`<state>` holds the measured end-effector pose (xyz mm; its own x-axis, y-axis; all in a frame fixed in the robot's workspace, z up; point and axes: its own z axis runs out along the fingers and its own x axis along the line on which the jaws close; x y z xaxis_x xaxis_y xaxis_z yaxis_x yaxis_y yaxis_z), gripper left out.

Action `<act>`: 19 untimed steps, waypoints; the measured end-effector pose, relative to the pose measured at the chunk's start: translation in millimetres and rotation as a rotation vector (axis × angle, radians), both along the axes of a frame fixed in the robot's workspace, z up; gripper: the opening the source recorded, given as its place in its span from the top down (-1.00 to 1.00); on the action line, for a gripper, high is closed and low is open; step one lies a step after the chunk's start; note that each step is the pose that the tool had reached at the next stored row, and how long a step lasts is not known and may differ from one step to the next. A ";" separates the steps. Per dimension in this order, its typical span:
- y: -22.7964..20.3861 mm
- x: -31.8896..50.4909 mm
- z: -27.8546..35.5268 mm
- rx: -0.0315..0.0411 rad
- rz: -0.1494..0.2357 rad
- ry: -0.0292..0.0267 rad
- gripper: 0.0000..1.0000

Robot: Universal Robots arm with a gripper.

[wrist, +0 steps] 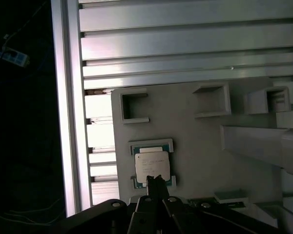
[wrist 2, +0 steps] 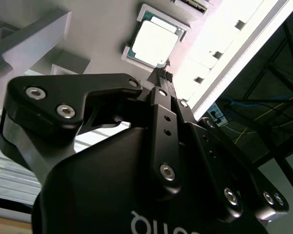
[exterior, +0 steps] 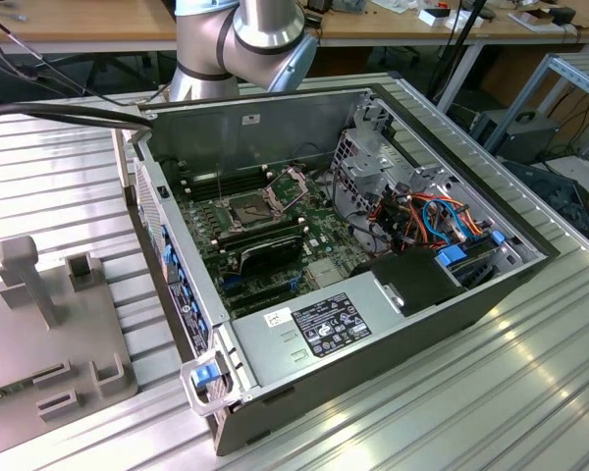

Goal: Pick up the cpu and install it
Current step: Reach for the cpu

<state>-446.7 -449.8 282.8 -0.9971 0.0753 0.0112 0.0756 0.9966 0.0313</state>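
The cpu (wrist: pixel 151 165) is a small flat square chip with a pale metal top. It lies in a shallow holder on the grey fixture plate (wrist: pixel 195 141). In both wrist views my gripper (wrist: pixel 156 180) hangs above the chip's edge, its two black fingers pressed together and shut on nothing. The second wrist view has the cpu (wrist 2: pixel 154 43) just beyond the gripper (wrist 2: pixel 162 78). In the exterior view the open computer case holds the motherboard (exterior: pixel 319 240), and its dark square socket (exterior: pixel 250 209) has the metal frame (exterior: pixel 290 182) hinged up.
The fixture plate (exterior: pixel 39 334) lies at the exterior view's left with upright posts (exterior: pixel 25 275) and small pockets. Inside the case are the power supply (exterior: pixel 324 329) and coloured cables (exterior: pixel 422 211). The ribbed aluminium table's edge (wrist: pixel 71 122) runs close to the cpu holder.
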 end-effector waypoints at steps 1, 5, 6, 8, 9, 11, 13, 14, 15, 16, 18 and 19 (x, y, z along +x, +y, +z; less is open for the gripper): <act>0.0 0.0 0.0 0.0000 0.000 -0.0001 0.79; -0.1 0.0 -0.1 0.0000 0.000 0.0000 0.79; -0.1 0.0 -0.1 0.0000 0.000 -0.0001 0.79; -0.1 0.0 -0.1 0.0000 0.000 0.0000 0.79; -0.2 0.0 -0.1 0.0000 0.000 0.0000 0.79; -0.2 0.0 -0.1 0.0000 0.000 0.0000 0.79; -2.0 0.0 -0.9 -0.0001 0.000 0.0000 0.79; -2.0 0.0 -0.9 0.0000 0.000 0.0000 0.79; -2.1 0.0 -0.9 0.0000 0.000 0.0000 0.79; -2.1 0.0 -1.0 0.0000 0.000 0.0000 0.79; -3.2 0.0 -1.5 0.0000 0.000 0.0000 0.79; -4.5 0.0 -2.0 0.0000 0.000 -0.0001 0.79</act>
<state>-446.7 -454.3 280.8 -0.9971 0.0753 0.0112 0.0756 0.9966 0.0313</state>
